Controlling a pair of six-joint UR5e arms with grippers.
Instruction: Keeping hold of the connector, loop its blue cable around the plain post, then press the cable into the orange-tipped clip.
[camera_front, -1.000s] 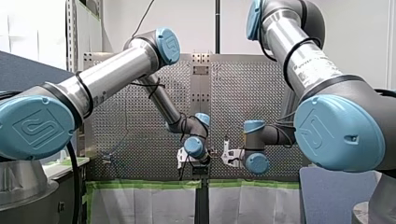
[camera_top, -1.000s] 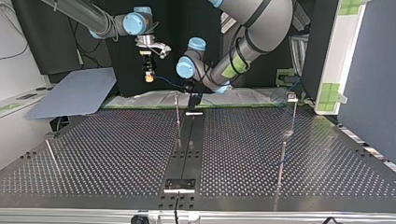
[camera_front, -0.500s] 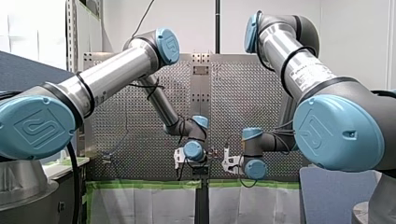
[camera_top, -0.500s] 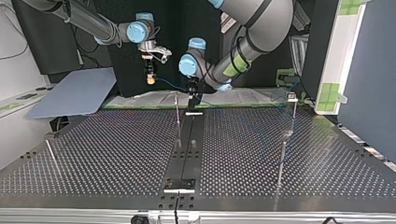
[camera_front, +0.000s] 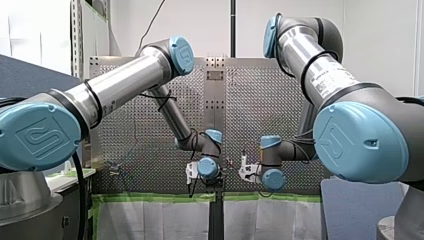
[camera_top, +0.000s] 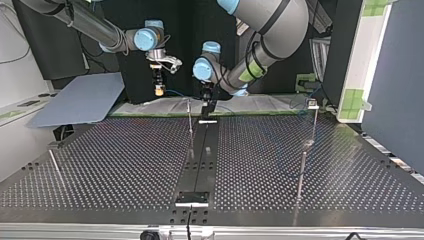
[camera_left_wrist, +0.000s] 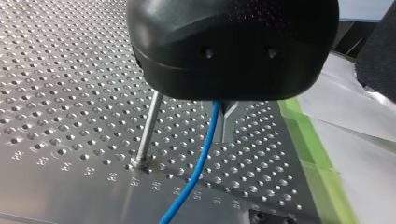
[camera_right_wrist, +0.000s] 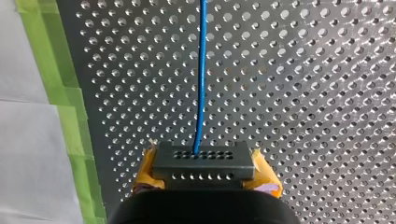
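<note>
The looping step is in hand, by my reading, and not yet made. My right gripper (camera_right_wrist: 204, 173) has its yellow-padded jaws closed on the connector (camera_right_wrist: 203, 158), held above the tabletop (camera_top: 100, 165) near its green-taped edge (camera_right_wrist: 70, 107). From the connector the blue cable (camera_right_wrist: 201, 93) runs straight out over the perforations. My left gripper (camera_top: 207, 106) hangs at the same edge, near the middle. The cable comes out from under it and passes just beside the plain post (camera_left_wrist: 148, 128) without going round it. Whether the left jaws are closed on the cable I cannot tell, since the gripper body hides them. The next move calls for carrying the connector round the post with the cable kept low and lightly taut, so that it wraps the shaft rather than riding over the top. I cannot pick out the orange-tipped clip from here. The tabletop is perforated metal with a dark strip (camera_top: 202, 150) down its middle, white sheeting (camera_right_wrist: 28, 140) lies past the tape, a blue-grey board (camera_top: 80, 100) leans off one far corner, and the walls behind are dark.
</note>
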